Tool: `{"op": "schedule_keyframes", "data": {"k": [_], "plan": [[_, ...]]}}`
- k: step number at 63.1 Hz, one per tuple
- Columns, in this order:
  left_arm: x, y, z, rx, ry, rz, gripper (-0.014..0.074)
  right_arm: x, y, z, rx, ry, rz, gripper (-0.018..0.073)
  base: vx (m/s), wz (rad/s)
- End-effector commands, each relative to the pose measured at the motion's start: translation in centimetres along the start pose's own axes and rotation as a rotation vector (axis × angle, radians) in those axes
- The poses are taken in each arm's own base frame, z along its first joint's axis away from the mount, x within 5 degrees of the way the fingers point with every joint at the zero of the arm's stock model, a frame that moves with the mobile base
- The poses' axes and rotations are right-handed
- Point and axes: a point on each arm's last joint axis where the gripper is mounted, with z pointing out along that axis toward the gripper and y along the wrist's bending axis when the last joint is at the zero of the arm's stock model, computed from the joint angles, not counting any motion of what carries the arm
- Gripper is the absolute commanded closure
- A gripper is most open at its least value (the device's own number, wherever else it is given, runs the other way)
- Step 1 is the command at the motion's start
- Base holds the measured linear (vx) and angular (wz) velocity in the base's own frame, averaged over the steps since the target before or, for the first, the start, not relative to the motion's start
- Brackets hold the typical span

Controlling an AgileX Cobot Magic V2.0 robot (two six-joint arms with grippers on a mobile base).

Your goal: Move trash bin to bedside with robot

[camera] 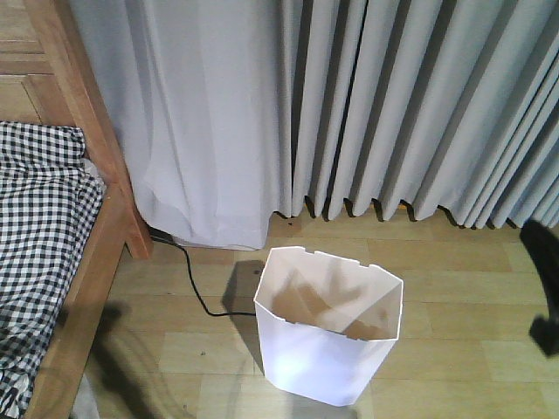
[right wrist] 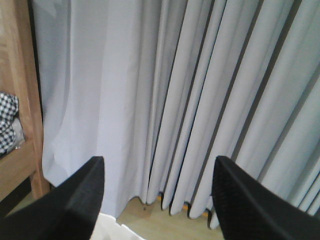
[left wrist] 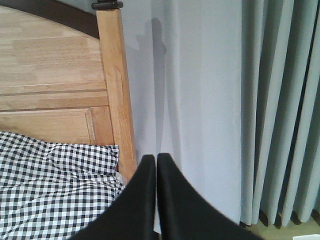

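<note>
The white trash bin [camera: 330, 327] stands upright on the wooden floor in the front view, right of the bed [camera: 52, 236] with its light wooden frame and checked bedding. A floor gap lies between them. Its rim also shows at the bottom of the right wrist view [right wrist: 117, 231]. My left gripper [left wrist: 156, 162] is shut and empty, pointing at the bedpost [left wrist: 117, 90] and curtain. My right gripper [right wrist: 157, 170] is open wide and empty, off to the right of the bin. A black arm part [camera: 546, 297] shows at the front view's right edge.
Grey curtains [camera: 367, 105] hang along the whole back wall down to the floor. A black cable [camera: 196, 279] runs across the floor from the bed's corner toward the bin. The bed's headboard [left wrist: 50, 85] fills the left of the left wrist view.
</note>
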Motion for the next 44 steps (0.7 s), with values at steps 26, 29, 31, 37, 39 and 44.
{"op": "schedule_keyframes", "data": {"k": [26,29,31,37,39,44], "plan": [[-1.38,-0.06,-0.2,0.007,-0.098,-0.009,0.0603,0.12,-0.24,-1.62,0.11,-0.142,-0.019,0.0571,0.0,0.0],[-1.38,-0.06,-0.2,0.007,-0.098,-0.009,0.0603,0.12,-0.24,-1.62,0.11,-0.142,-0.019,0.057,0.0,0.0],[-1.38,-0.06,-0.2,0.007,-0.098,-0.009,0.0603,0.12,-0.24,-1.62,0.11,-0.142,-0.019,0.0569,0.0,0.0],[-1.38,-0.06,-0.2,0.007,-0.098,-0.009,0.0603,0.12,-0.24,-1.62,0.11,-0.142,-0.019,0.0568,0.0,0.0],[-1.38,-0.06,-0.2,0.007,-0.098,-0.009,0.0603,0.12,-0.24,-1.62,0.11,-0.142,-0.019,0.0568,0.0,0.0],[-1.38,-0.06,-0.2,0.007,-0.098,-0.009,0.0603,0.12,-0.24,-1.62,0.11,-0.142,-0.019,0.0568,0.0,0.0]]}}
